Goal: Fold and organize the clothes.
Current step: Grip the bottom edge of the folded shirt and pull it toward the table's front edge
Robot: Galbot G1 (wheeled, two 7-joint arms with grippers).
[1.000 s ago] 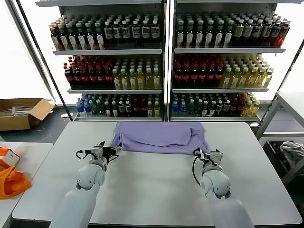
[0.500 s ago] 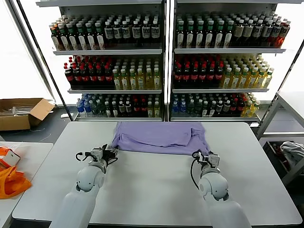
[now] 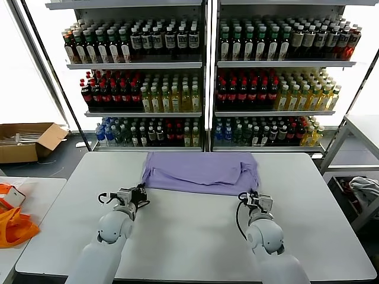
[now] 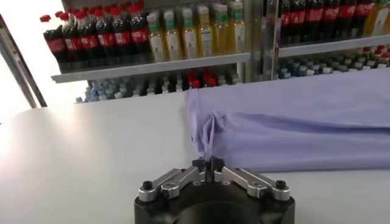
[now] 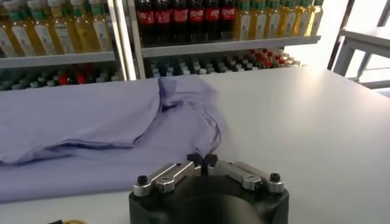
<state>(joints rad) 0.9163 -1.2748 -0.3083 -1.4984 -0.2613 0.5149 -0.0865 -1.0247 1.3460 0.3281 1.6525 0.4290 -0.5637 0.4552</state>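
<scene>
Left gripper (image 4: 209,162) clenched on the near left corner of the T-shirt (image 3: 201,171) — thin, soft lavender fabric, puckered ahead of its fingertips; right gripper (image 5: 202,160) pinches the near right corner; 2 corners held on the smooth white table (image 3: 189,236).

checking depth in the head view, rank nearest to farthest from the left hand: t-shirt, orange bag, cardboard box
1. T-shirt: the left hand is shut on its near corner.
2. Orange bag: to the left, on the side table.
3. Cardboard box: far left, on the floor behind.
</scene>
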